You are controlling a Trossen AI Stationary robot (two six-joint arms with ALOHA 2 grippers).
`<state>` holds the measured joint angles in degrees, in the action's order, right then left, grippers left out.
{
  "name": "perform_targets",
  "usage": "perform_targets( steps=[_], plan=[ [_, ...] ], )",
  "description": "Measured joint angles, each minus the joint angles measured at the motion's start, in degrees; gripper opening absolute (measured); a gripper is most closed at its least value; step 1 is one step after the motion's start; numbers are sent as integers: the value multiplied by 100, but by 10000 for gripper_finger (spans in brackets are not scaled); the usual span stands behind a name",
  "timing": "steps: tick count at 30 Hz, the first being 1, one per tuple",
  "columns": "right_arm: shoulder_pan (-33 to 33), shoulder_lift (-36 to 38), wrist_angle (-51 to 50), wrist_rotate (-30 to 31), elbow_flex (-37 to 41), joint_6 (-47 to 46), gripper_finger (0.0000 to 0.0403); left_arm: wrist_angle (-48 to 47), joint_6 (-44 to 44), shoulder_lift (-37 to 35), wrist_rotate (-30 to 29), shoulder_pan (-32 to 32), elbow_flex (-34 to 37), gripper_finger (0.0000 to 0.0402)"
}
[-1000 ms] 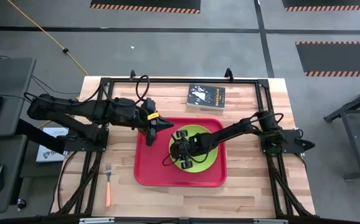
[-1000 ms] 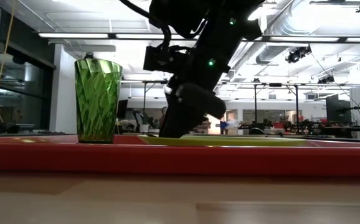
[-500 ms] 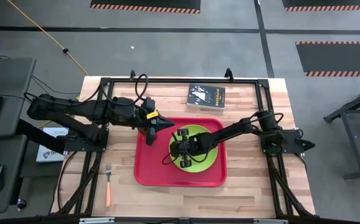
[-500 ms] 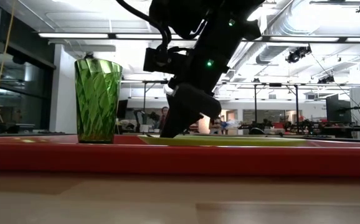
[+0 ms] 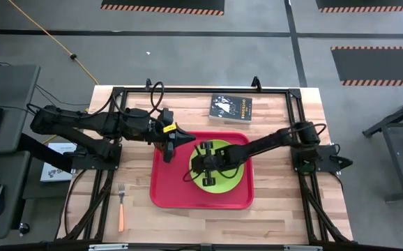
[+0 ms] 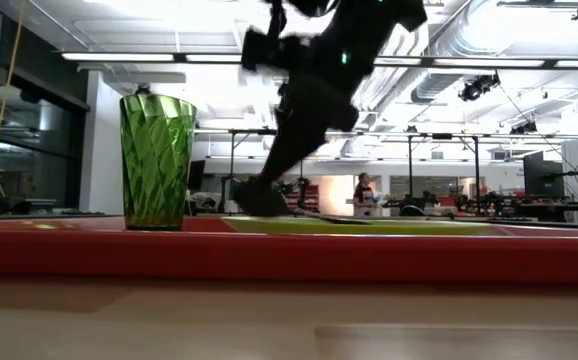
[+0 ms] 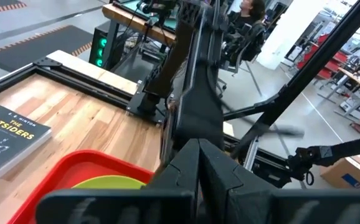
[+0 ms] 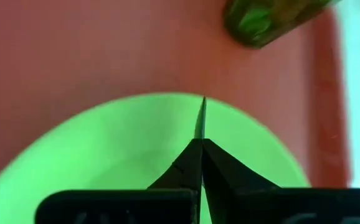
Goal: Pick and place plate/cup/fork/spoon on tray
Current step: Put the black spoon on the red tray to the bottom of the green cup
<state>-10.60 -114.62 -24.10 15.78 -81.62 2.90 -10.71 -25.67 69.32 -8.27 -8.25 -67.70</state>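
Two claws, both pinched fully shut. Right gripper (image 5: 205, 159) poised over the plate (image 5: 228, 180), tips aimed down at its green face, nothing plainly held. Only a thin sliver at the tip seam in the right wrist view, impossible to name. Spoon not made out with any certainty; possibly the thin dark streak low on the plate in the low view, and if so, already delivered, which would explain the idle pinch above it.

Plate directly beneath that claw, flat inside the tray (image 5: 166, 195). Cup (image 6: 157, 160) upright on the tray just beyond the claw's tips, clear of the plate. Left gripper (image 5: 182, 138) parked above the tray's edge close to the cup, empty, probably waiting its turn. Fork (image 5: 120, 202) well off on the left claw's side, outside the tray on bare wood, so judged the piece remaining.

Underneath, a pale butcher-block table (image 5: 278, 202) in a black frame, with a dark book (image 5: 231, 109) past the tray. Beyond, grey floor with hazard-striped mats, a bright workshop, a person (image 6: 366, 193) far off.
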Motion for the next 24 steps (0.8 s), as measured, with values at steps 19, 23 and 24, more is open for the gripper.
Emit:
perform_targets(
  steps=[19, 23, 24],
  plan=[
    [237, 832, -365, -790, 0, -306, 0, 34, 183, -4, 2, 0, 0, 0],
    [237, 832, -398, -835, 0, -303, 0, 34, 190, -4, 2, 0, 0, 0],
    [237, 832, -398, -873, 0, -302, 0, 34, 190, -4, 2, 0, 0, 0]
  ],
)
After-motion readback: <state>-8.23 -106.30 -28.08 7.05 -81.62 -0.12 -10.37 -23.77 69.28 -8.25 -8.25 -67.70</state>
